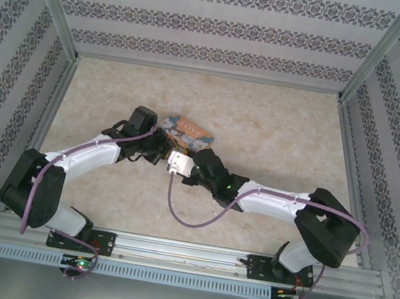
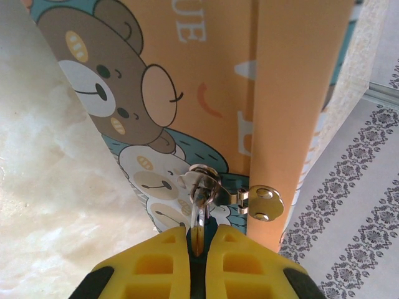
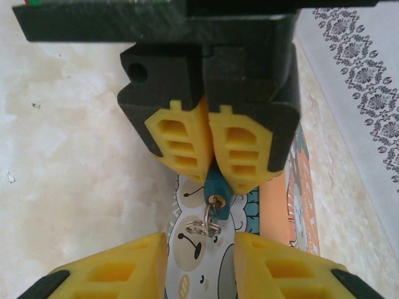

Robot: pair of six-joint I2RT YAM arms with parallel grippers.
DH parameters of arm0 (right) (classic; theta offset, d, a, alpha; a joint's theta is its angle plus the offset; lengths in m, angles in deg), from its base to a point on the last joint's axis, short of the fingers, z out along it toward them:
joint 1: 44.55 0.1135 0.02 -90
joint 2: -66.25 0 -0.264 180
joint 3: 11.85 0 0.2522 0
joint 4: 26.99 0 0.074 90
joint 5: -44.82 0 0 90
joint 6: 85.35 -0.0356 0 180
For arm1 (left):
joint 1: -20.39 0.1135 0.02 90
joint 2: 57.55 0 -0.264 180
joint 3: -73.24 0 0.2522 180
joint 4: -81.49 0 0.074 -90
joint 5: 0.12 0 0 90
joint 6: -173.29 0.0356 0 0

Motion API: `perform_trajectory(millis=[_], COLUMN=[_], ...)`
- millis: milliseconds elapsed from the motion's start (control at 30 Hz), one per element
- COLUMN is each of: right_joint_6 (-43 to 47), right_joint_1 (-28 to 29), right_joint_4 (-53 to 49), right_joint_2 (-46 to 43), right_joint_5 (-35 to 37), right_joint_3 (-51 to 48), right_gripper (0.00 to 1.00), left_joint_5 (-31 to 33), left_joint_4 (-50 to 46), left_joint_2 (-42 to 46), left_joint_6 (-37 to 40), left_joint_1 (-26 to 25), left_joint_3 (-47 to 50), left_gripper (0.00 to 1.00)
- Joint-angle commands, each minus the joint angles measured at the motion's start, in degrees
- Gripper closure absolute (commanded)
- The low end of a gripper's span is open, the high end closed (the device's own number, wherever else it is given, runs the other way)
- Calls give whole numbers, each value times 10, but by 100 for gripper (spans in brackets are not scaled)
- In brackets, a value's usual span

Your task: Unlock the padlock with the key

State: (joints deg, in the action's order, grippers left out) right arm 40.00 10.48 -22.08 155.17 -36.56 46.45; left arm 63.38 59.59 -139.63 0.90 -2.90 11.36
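Left gripper sits bottom centre of the left wrist view, clamped tight on the padlock; the silver shackle runs up to the hasp on the cartoon box. Right wrist view: right gripper at bottom, fingers apart, gripping nothing. Padlock's blue body mid-frame, small ring hanging just below. Top view: both wrists meet mid-frame at the box's lower edge.
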Motion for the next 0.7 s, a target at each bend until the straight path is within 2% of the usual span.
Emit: perform_trajectory(millis=[0,267,667], right_joint_6=[10,11,11], right_joint_1=[8,7,8], right_joint_4=[20,31,33], right_joint_2=[10,23,38], right_joint_5=[17,25,30], right_joint_3=[17,22,29], right_gripper=[69,74,91], left_joint_5=[-4,-6,-11], left_joint_4=[26,33,43], left_joint_2=[-3,-3,1], left_joint_6=[-14,-14,-19], left_joint_1=[-11,-14,-17], left_joint_3=[-7,-2,2], left_gripper=[100,100,100])
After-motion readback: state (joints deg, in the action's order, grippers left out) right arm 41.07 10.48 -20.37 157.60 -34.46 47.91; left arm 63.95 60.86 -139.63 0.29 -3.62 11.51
